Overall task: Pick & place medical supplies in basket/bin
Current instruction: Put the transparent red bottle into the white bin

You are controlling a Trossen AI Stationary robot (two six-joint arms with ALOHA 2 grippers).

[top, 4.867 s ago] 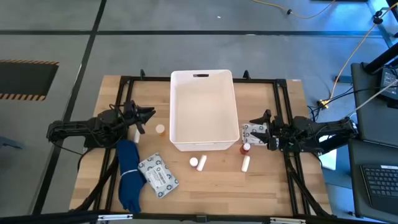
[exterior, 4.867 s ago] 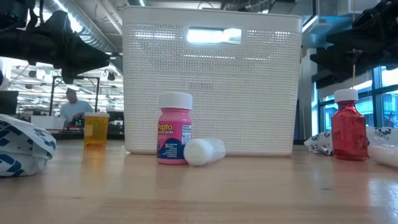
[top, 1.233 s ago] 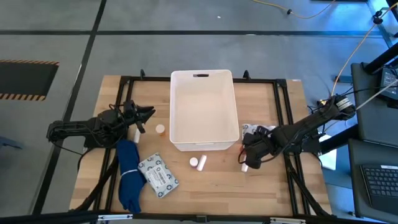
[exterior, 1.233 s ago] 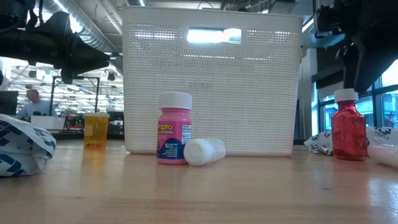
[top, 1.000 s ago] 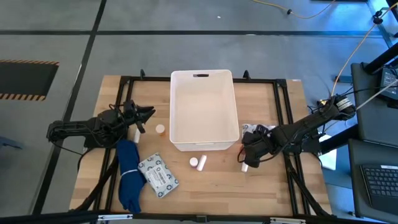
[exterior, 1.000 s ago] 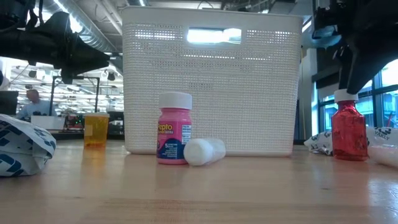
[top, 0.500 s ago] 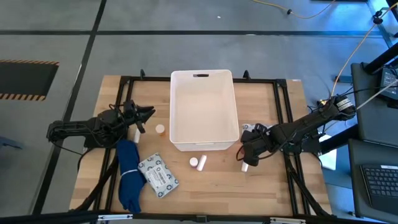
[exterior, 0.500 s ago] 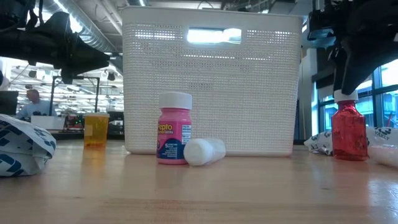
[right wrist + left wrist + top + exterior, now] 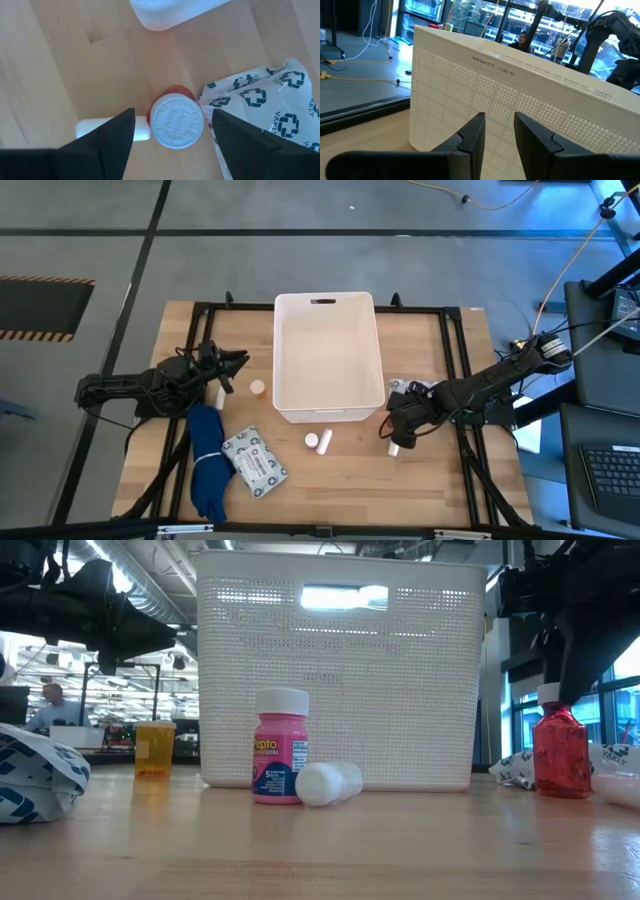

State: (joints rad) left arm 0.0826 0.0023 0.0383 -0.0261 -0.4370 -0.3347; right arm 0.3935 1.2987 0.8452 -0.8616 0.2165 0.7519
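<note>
The red bottle (image 9: 560, 755) stands upright on the table by the white bin's (image 9: 328, 355) near right corner, white cap (image 9: 177, 122) up. My right gripper (image 9: 173, 131) hangs open over it, pointing steeply down, one finger on either side of the cap with a gap on both sides. My left gripper (image 9: 499, 125) waits level at the bin's left (image 9: 243, 361), slightly open with nothing between its fingers. A pink bottle (image 9: 280, 745) and a lying white cylinder (image 9: 328, 783) rest before the bin's near wall. An orange vial (image 9: 258, 389) stands left of the bin.
A printed packet (image 9: 265, 100) lies against the red bottle's right side, and a white cylinder (image 9: 112, 128) lies just beside it on the near side. A second printed packet (image 9: 255, 462) and a blue cloth (image 9: 207, 460) lie at the near left. Black frame rails (image 9: 455, 360) edge the table.
My right gripper has come down and toward the table's near side, settling over the red bottle's cap. The bottle has kept still.
</note>
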